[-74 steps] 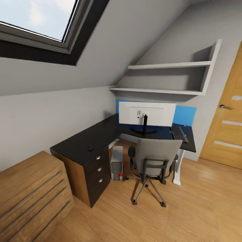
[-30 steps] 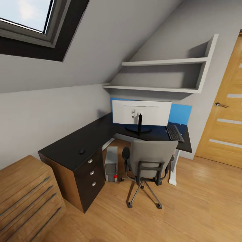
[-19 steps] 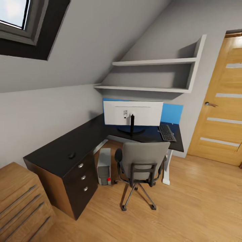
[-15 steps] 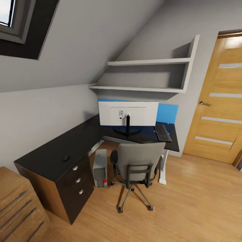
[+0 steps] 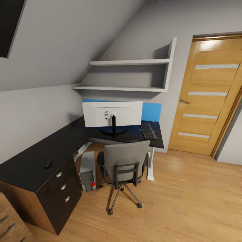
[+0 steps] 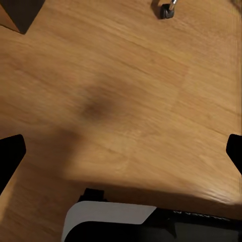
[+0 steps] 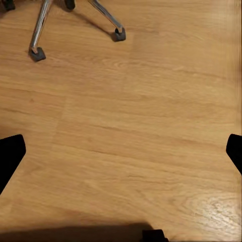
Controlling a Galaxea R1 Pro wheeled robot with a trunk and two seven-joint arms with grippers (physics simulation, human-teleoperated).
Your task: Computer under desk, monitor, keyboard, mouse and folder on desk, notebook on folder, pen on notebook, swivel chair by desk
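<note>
Attic bedroom, seen from my head camera: the L-shaped bench point(image 5: 30, 161) with its glossy black top runs along the low wall and turns under two white wall shelves point(image 5: 129, 75), both bare as far as I can see. The monitor point(image 5: 112, 114) stands near the inner corner of the bench, its white back toward me; small markings sit on that back, too small to read. The keyboard point(image 5: 148, 130) lies just beside the monitor, toward the bench's end nearest the wooden door point(image 5: 206, 97). The mouse point(image 5: 48, 164) sits well apart from them, on the near wing of the bench, close to its front edge above the drawer unit point(image 5: 62, 191) with three round knobs, all drawers closed. The computer point(image 5: 87, 170) stands upright on the floor under the bench, beside the drawers, red button low on its front. The swivel chair point(image 5: 123, 166) faces the bench with its grey back to me. I cannot see its seat from here. Open wooden floor point(image 5: 188, 201) spreads between chair and door.

My left end effector point(image 6: 121, 151) hangs over bare floor, fingers spread wide; a chair caster point(image 6: 166, 9) shows nearby. My right end effector point(image 7: 121, 151) is likewise spread apart above the floor, near the chair's chrome legs point(image 7: 43, 25).
</note>
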